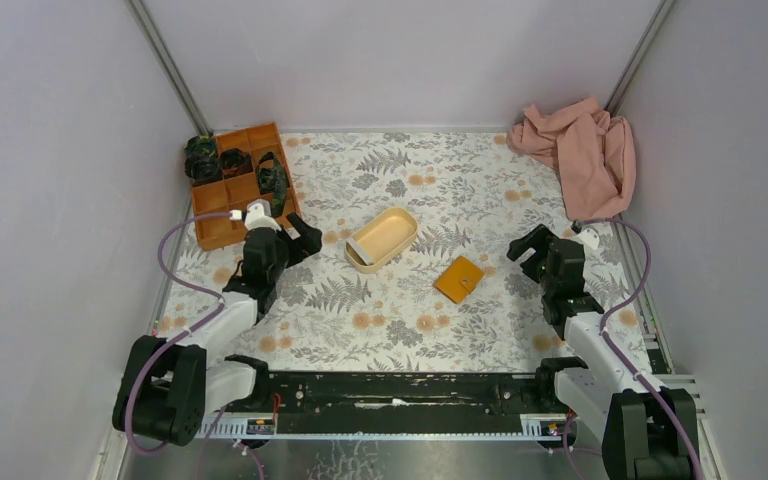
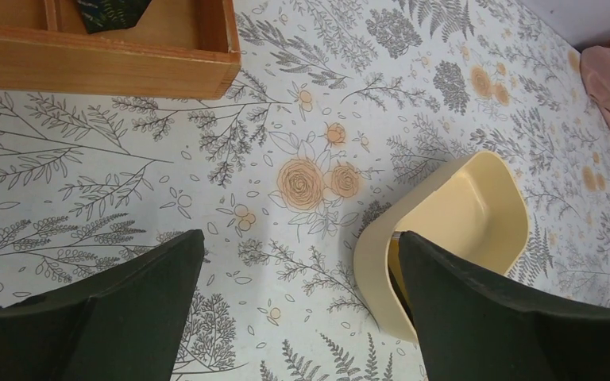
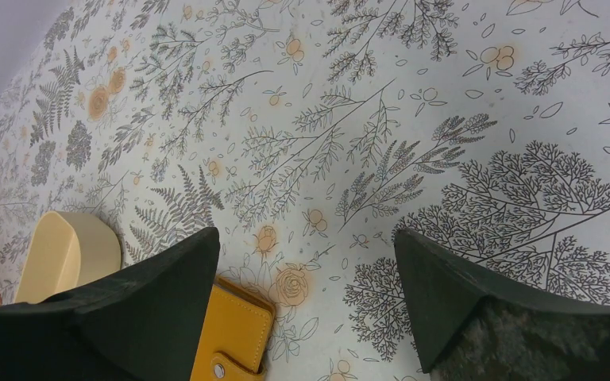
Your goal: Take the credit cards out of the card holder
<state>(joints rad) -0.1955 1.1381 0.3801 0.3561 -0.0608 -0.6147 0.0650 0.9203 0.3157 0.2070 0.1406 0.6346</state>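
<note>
The card holder (image 1: 459, 279) is a small orange-tan wallet lying closed and flat on the flowered cloth, right of centre. In the right wrist view it (image 3: 234, 337) shows at the bottom with its snap tab fastened, partly behind my left-hand finger. No credit cards are visible. My right gripper (image 1: 527, 249) hovers open a little to the right of the holder, nothing between its fingers (image 3: 306, 254). My left gripper (image 1: 293, 232) stands open at the left, over bare cloth (image 2: 298, 254), with nothing in it.
A beige oval tray (image 1: 382, 240) sits between the arms, close to my left gripper's right finger (image 2: 476, 309). An orange compartment box (image 1: 239, 184) with dark items stands at the back left. A pink cloth (image 1: 580, 150) is bunched in the back right corner. Walls enclose the table.
</note>
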